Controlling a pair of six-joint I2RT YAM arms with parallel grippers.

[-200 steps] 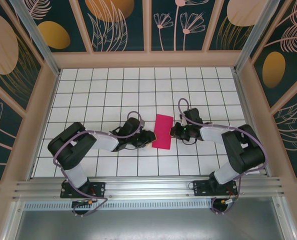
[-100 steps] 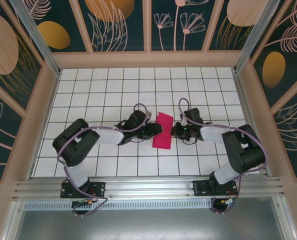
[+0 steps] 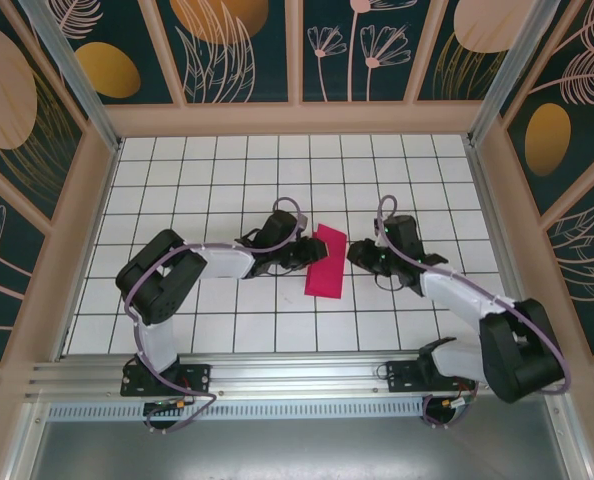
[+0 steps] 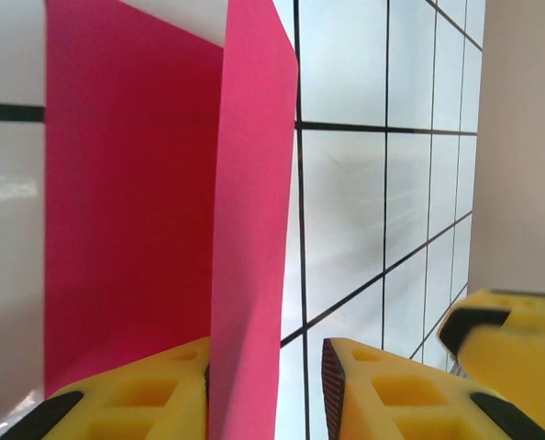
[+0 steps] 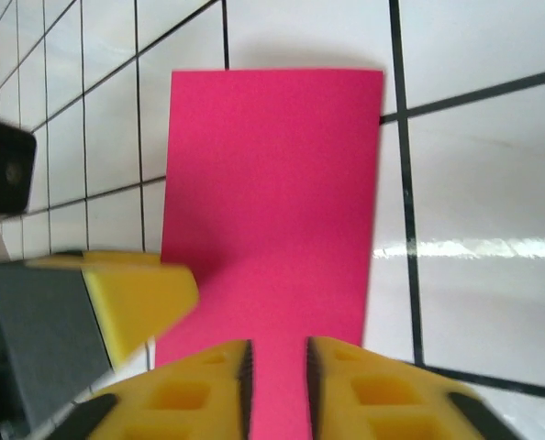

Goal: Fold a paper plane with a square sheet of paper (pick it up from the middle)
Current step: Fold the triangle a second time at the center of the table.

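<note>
The square sheet of paper (image 3: 327,268), magenta-pink, lies folded into a narrow rectangle on the white tiled floor between both arms. In the left wrist view one layer of the paper (image 4: 250,229) stands up as a flap between my left gripper's (image 4: 268,367) yellow fingers. The flap rests against the left finger, with a clear gap to the right one. From above, the left gripper (image 3: 312,252) is at the paper's left edge. My right gripper (image 3: 358,256) hovers at its right edge. Its jaws (image 5: 277,357) stand slightly open, with the flat paper (image 5: 272,202) visible between them.
White gridded tiles (image 3: 227,180) run all around the paper, bounded by wooden frame walls (image 3: 297,118). The left gripper's yellow finger (image 5: 139,298) shows in the right wrist view, and the right gripper's finger (image 4: 520,339) in the left wrist view.
My left gripper has moved right and up onto the paper's left edge, lifting a layer. My right gripper has opened and its arm has swung back and outward.
</note>
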